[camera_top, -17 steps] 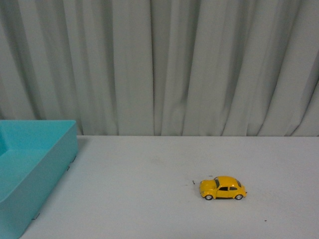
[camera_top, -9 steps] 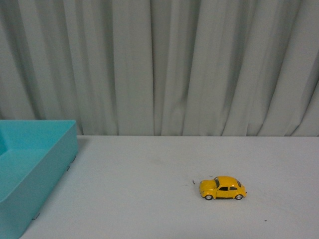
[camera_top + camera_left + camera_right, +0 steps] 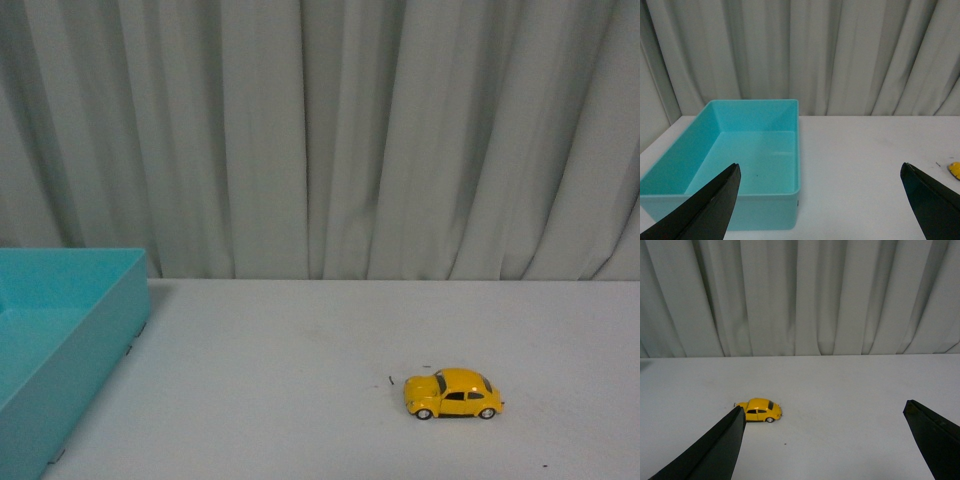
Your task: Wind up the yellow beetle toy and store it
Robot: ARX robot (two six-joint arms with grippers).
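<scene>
Start at the far left. The teal bin sits open side up on the white table, with the grey curtain hanging behind.

Your left claw is spread wide and grips nothing. Its two black fingers stand far apart. The bin lies straight ahead of this claw, mostly in front of the finger on the outer side, and that fingertip covers part of its near wall. From here the yellow toy car shows only as a sliver past the other finger, well apart from the bin and from the claw.

Moving right, the toy car stands on its wheels on the bare table, side-on to you, to the right of the middle and far from the bin.

Your right claw is also released, its jaws wide and empty. The toy car lies ahead of this claw, farther out on the table, roughly in line with the tip of the finger on the bin's side. It is not in the middle of the gap, and neither finger touches it.
</scene>
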